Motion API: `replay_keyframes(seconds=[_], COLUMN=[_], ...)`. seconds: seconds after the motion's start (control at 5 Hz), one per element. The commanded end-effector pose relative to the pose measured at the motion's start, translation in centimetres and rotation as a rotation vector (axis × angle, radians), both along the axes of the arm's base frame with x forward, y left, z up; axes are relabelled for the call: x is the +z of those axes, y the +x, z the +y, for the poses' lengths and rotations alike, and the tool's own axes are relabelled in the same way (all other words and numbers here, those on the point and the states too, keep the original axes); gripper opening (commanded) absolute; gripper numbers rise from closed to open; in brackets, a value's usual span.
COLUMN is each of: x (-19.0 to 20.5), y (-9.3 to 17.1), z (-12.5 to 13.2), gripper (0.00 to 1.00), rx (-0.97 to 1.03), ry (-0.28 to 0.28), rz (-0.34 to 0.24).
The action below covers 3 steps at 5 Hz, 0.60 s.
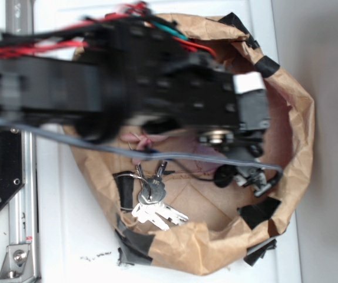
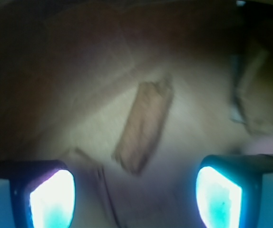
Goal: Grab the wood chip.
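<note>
1. White surface [image 1: 69, 236] is seen beneath a crumpled brown paper bag [image 1: 298, 135] patched with black tape.
2. The black arm [image 1: 128, 76] is stretched horizontally from the left over the bag's opening, blurred.
3. In the wrist view, the pincer [image 2: 135, 192] is spread wide, nothing held, both fingertips [image 2: 219, 194] apart.
4. The wood chip [image 2: 143, 126] is seen lying tilted on the bag's floor, between and beyond the fingertips, untouched.
5. A bunch of keys [image 1: 154, 200] is seen inside the bag.

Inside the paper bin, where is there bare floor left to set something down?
Bare paper floor lies right of the keys, toward the bin's lower rim. In the wrist view, open floor surrounds the wood chip between the gripper fingers. Under the arm it is crowded and hidden.
</note>
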<state>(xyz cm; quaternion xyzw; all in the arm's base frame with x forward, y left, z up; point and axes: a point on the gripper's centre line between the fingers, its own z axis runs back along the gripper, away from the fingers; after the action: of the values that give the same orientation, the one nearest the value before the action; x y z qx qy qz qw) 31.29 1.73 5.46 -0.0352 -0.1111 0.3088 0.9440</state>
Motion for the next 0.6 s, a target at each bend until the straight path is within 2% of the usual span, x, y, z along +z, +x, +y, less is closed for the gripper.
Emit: replay_keyframes(seconds=[0.0,0.2,0.4], x=[-1.5,-2.1,-3.4], y=[3.1,1.8,0.5], z=[1.7,1.9,2.1], gripper=[1.0,1.0,0.0], rx=[0.012,-0.01,-0.047], ry=[0.056,0.059,0.038], rz=[-0.028,-0.021,-0.011])
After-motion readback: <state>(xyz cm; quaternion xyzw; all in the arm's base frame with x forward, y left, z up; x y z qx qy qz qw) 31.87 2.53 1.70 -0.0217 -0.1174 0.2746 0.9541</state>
